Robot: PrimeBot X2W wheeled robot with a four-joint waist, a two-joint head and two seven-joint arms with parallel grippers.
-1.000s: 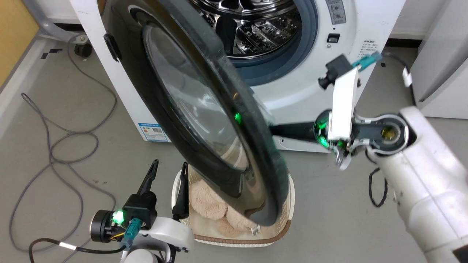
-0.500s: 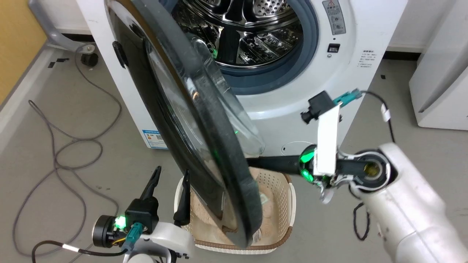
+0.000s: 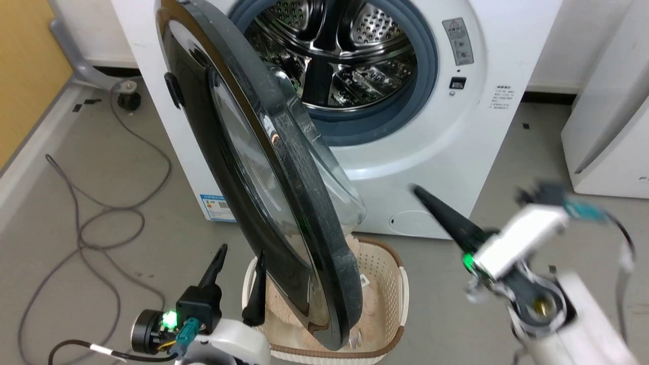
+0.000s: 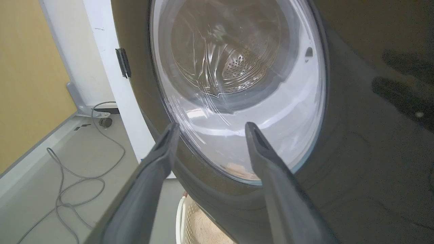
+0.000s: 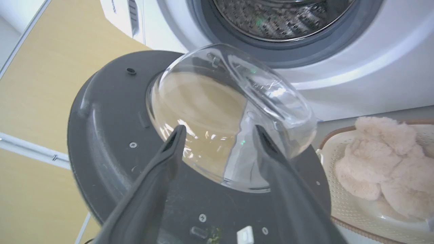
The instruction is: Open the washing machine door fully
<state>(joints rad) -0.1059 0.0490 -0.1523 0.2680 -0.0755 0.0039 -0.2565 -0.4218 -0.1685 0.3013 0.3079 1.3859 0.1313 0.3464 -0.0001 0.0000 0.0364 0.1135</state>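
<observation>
Grey floor [image 3: 436,314], door [image 3: 304,203] half hiding basket [image 3: 381,268]

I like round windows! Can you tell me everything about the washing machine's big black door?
The big round door is glossy black outside and dull grey inside, with small screws. A bulging clear glass bowl fills its centre. It stands swung out about halfway from the white washing machine, its lower edge by a cream basket. The left gripper and right gripper are open, not gripping it.
</observation>
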